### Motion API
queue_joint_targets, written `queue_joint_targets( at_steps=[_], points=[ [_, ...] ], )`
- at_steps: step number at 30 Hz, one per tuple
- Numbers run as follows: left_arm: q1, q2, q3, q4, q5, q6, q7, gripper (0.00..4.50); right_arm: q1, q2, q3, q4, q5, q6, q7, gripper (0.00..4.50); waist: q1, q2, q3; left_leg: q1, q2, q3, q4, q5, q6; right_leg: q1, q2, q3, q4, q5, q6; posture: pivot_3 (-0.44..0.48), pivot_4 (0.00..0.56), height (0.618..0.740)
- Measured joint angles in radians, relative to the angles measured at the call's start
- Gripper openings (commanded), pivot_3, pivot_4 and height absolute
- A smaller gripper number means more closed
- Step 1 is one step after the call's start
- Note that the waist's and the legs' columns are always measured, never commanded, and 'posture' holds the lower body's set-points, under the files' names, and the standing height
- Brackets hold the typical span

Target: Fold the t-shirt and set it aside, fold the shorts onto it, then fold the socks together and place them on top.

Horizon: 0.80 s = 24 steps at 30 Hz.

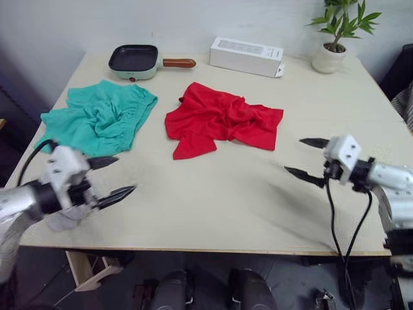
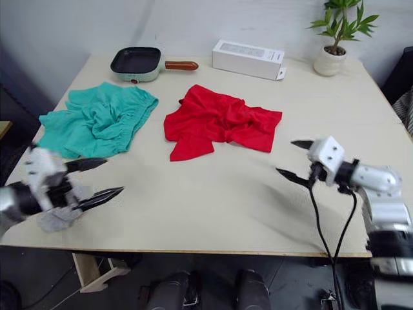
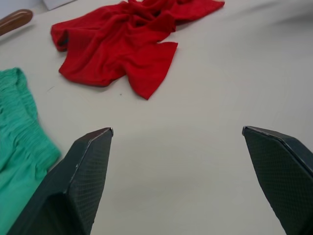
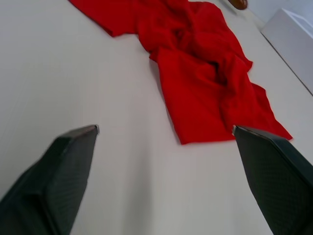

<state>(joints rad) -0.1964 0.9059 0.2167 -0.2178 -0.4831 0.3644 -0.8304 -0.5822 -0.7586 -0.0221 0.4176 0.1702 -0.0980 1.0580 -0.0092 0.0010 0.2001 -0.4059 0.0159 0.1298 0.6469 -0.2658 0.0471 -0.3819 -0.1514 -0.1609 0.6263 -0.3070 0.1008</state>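
soft, even indoor light falls on the pale table (image 1: 213, 206), bright enough to show every crease in the red t-shirt (image 1: 219, 119), with no hard glare. a faint smeared shadow lies on the tabletop beside the right gripper (image 1: 308, 159). the left gripper (image 2: 93, 177) looks motion-blurred in the right eye view, and both wrist views show their fingers (image 3: 78, 181) large and slightly soft.

no readable text, white box (image 1: 246, 56) print illegible

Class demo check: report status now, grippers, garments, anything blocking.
Left gripper open, right gripper open, both empty over table. T-shirt crumpled, unfolded; shorts crumpled beside it. Nothing blocking.
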Motion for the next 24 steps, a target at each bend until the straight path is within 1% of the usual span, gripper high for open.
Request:
queue_joint_targets(
  at_steps=[2,3,5,8,10,12,15,20,22,24],
  points=[
    [-0.137,-0.045,-0.125,0.103,0.090,-0.032,-0.007,4.45,-0.098,0.042,0.060,0.099,-0.049,-0.009,-0.002,4.50,0.000,0.000,0.000,0.000,0.001,0.001,0.000,0.001,0.000,0.000,0.001,0.000,0.003,0.001,0.001,0.000,0.150,0.740],
    [-0.203,-0.082,-0.170,0.168,0.130,-0.054,-0.011,4.45,-0.140,0.055,0.079,0.165,-0.076,-0.016,-0.009,4.50,0.000,0.000,0.000,0.000,0.001,0.003,0.000,0.001,0.000,-0.001,0.002,0.000,0.003,0.001,0.001,0.000,0.150,0.740],
    [-0.329,-0.164,-0.257,0.349,0.222,-0.125,-0.013,4.45,-0.230,0.087,0.121,0.322,-0.145,-0.039,-0.035,4.50,0.001,-0.001,0.000,-0.001,0.000,0.005,0.001,0.003,0.002,-0.001,0.002,0.001,0.003,0.002,0.003,0.000,0.150,0.740],
    [-0.457,-0.257,-0.361,0.602,0.336,-0.242,-0.034,4.45,-0.328,0.142,0.170,0.506,-0.220,-0.091,-0.082,4.50,-0.005,-0.001,0.000,-0.001,0.000,0.008,0.001,0.003,0.003,-0.002,0.002,0.003,0.001,0.003,0.005,0.000,0.150,0.740],
    [-0.508,-0.304,-0.387,0.724,0.376,-0.289,-0.032,4.45,-0.369,0.162,0.177,0.570,-0.241,-0.120,-0.099,4.50,-0.015,-0.001,0.000,-0.001,0.000,0.008,0.002,0.003,0.004,-0.001,0.002,0.003,0.001,0.004,0.006,0.000,0.150,0.740],
    [-0.604,-0.359,-0.393,0.890,0.413,-0.349,-0.020,4.45,-0.420,0.179,0.178,0.652,-0.267,-0.131,-0.130,4.50,-0.020,-0.003,0.000,-0.001,0.000,0.008,0.003,0.003,0.005,-0.001,0.001,0.003,0.001,0.004,0.007,0.000,0.150,0.740],
    [-0.722,-0.410,-0.402,1.097,0.470,-0.436,0.004,4.45,-0.468,0.203,0.181,0.733,-0.295,-0.140,-0.167,4.50,-0.023,-0.003,0.000,0.000,0.000,0.009,0.003,0.005,0.005,0.000,0.001,0.004,0.001,0.006,0.009,0.000,0.150,0.740],
    [-0.841,-0.449,-0.429,1.299,0.566,-0.568,0.066,4.45,-0.515,0.221,0.181,0.807,-0.333,-0.141,-0.210,4.50,-0.026,-0.004,-0.001,0.001,0.000,0.009,0.004,0.005,0.006,0.001,0.000,0.004,0.002,0.007,0.008,0.000,0.150,0.740],
    [-0.862,-0.456,-0.432,1.340,0.589,-0.597,0.084,4.45,-0.523,0.224,0.181,0.819,-0.342,-0.141,-0.224,4.50,-0.026,-0.004,-0.001,0.002,0.000,0.009,0.004,0.005,0.006,0.001,0.000,0.005,0.002,0.008,0.008,0.000,0.150,0.740],
    [-0.885,-0.465,-0.434,1.378,0.609,-0.615,0.105,4.06,-0.537,0.229,0.181,0.839,-0.355,-0.140,-0.238,4.50,-0.026,-0.004,-0.001,0.002,0.000,0.009,0.004,0.005,0.006,0.001,0.000,0.005,0.002,0.008,0.009,0.000,0.150,0.740]
  ],
)
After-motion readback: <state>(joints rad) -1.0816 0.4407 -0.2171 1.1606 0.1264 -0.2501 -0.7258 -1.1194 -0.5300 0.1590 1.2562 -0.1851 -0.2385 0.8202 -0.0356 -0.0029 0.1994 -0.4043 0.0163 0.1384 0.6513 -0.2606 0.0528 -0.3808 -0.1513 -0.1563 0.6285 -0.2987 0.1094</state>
